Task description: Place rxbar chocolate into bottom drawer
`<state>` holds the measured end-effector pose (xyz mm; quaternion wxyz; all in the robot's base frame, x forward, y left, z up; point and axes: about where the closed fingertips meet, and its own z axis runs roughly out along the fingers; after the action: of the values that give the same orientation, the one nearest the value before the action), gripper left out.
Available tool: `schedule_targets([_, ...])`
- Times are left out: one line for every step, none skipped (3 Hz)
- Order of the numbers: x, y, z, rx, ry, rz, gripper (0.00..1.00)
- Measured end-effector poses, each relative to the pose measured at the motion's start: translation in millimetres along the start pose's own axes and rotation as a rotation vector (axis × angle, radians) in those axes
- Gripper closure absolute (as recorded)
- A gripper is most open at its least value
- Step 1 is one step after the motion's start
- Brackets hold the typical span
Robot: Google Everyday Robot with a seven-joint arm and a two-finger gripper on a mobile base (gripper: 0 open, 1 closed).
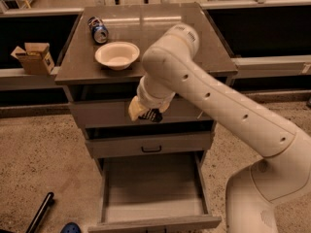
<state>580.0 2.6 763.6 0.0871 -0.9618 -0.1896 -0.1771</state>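
My gripper hangs in front of the top drawer's face, above the open bottom drawer. A small dark piece with pale marks, the rxbar chocolate, shows at the fingertips, and the gripper looks shut on it. The bottom drawer is pulled out towards me; its flat grey floor is bare. My arm's large white links cover the right part of the cabinet top and the upper drawers.
A white bowl and a blue soda can stand on the grey cabinet top. The middle drawer is closed. A cardboard box sits on the left shelf. A black rod lies on the floor at lower left.
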Motion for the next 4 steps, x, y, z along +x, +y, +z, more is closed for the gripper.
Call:
schedule_targets([-61,30,102,-0.046,-0.13,-0.008,1.0])
schedule_targets([-145,61,183,-0.083,-0.294,-0.023,1.0])
schedule_targets([-201,86,234,-0.162,-0.401,-0.022,1.0])
schedule_targets([-194,82,235,-0.143,-0.376,-0.019,1.0])
